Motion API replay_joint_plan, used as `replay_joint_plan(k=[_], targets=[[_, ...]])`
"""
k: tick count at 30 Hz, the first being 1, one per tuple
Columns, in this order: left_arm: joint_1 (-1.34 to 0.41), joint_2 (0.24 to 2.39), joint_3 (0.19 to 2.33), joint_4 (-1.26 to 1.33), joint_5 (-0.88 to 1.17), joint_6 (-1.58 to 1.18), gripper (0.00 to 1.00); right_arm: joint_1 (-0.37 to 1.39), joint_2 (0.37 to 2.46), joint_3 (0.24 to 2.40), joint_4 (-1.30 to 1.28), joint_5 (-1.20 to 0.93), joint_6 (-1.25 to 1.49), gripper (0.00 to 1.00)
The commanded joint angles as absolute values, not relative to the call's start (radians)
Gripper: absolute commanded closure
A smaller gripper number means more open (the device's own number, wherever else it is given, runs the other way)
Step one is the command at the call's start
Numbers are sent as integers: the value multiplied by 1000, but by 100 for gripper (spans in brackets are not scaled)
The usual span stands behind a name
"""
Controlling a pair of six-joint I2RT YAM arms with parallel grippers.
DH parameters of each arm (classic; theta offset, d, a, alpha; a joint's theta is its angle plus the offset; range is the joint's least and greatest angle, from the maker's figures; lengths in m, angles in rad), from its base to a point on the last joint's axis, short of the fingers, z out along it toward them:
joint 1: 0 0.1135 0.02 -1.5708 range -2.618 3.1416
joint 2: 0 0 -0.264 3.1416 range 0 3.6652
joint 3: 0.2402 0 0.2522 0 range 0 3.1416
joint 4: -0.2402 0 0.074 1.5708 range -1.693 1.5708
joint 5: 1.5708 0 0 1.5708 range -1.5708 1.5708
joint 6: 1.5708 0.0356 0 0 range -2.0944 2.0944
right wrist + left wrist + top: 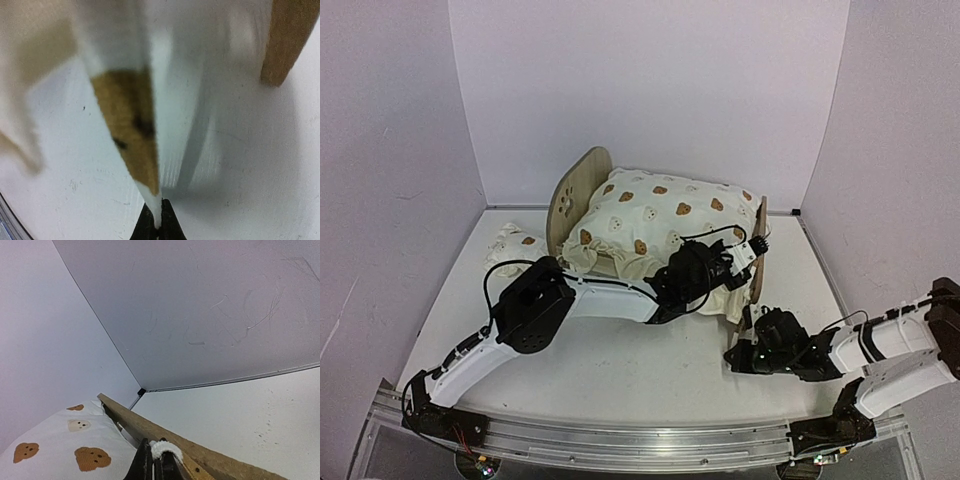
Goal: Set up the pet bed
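The pet bed stands at the back, with its rounded headboard [578,192] on the left and its footboard [758,262] on the right. The large bear-print cushion [665,215] covers its base, so the striped fabric is hidden. My left gripper [738,258] is at the footboard. In the left wrist view it [156,454] is shut on a white ruffled edge [167,447] of the cushion beside the wooden footboard rail [145,426]. My right gripper [745,347] is low on the table in front of the footboard, shut [159,221] on a cushion tie [131,130] that stretches up from it.
The small bear-print pillow [515,243] lies on the table left of the headboard. A wooden bed leg [286,42] shows at the upper right of the right wrist view. White walls enclose the table on three sides.
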State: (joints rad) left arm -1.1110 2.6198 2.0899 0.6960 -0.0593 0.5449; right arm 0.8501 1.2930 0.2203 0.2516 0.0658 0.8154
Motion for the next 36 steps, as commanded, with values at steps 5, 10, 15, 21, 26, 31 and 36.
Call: replay_joint_plan(k=[5, 10, 15, 21, 26, 31, 36], targets=[[-1126, 2427, 1904, 885, -21, 474, 100, 877, 1146, 258, -62, -36, 823, 76], [-1146, 2391, 1830, 886, -3, 435, 99, 876, 892, 399, -382, 58, 776, 43], [-1154, 2369, 1794, 886, -3, 429, 94, 827, 911, 561, -507, 87, 661, 41], [-1157, 2355, 1765, 885, 28, 416, 93, 536, 998, 736, -524, -117, 532, 54], [-1156, 2365, 1785, 885, 22, 413, 94, 483, 1050, 772, -487, -196, 487, 64], [-1157, 2371, 1788, 885, 15, 408, 94, 480, 1030, 753, -413, -207, 476, 70], [-1157, 2373, 1794, 885, 14, 399, 94, 477, 1038, 732, -317, -173, 482, 73]])
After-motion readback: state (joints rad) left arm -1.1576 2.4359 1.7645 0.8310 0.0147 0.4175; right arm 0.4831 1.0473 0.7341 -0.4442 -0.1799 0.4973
